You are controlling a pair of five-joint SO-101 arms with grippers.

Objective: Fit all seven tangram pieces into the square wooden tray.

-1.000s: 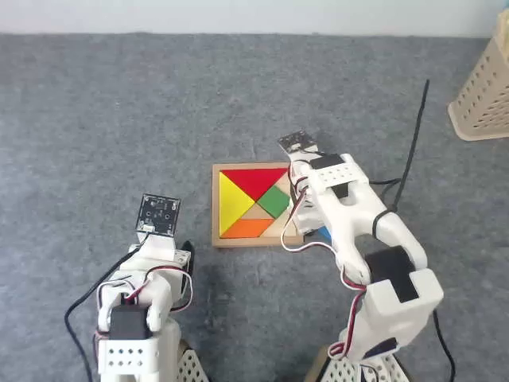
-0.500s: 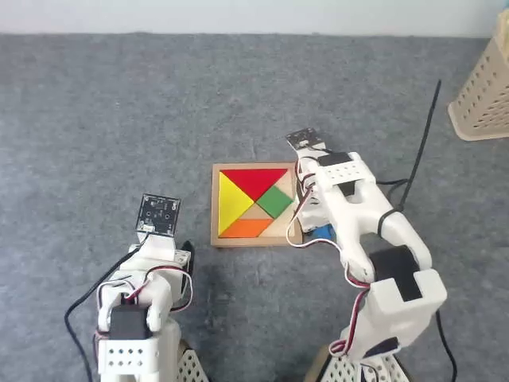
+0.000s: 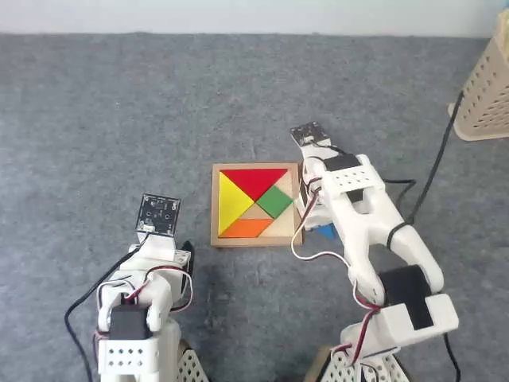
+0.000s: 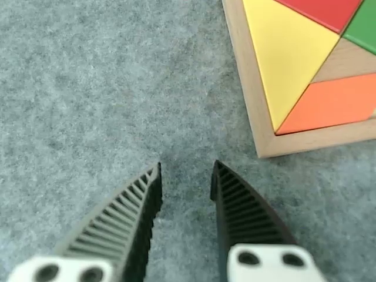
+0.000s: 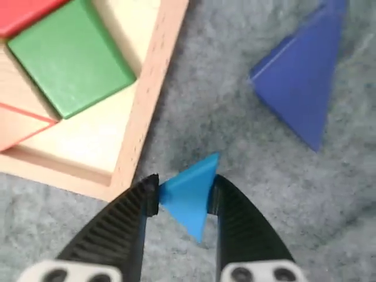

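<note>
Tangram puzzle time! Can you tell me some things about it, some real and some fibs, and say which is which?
1. The right end effector grips a light blue triangle. True.
2. The dark blue triangle sits inside the wooden tray. False: it lies on the carpet, outside the tray.
3. The green square is in the tray. True.
4. The left end effector holds the yellow triangle. False: it is open and empty above the carpet; the yellow triangle lies in the tray.

Between the fingers (image 4: 136,205) of the left gripper (image 4: 187,167) lies bare carpet (image 4: 88,88) — the tray (image 4: 242,88) corner stands beyond their tips. The right gripper (image 5: 185,179) has a light blue triangle (image 5: 189,200) filling its gap, tray rim just beside one finger.
</note>
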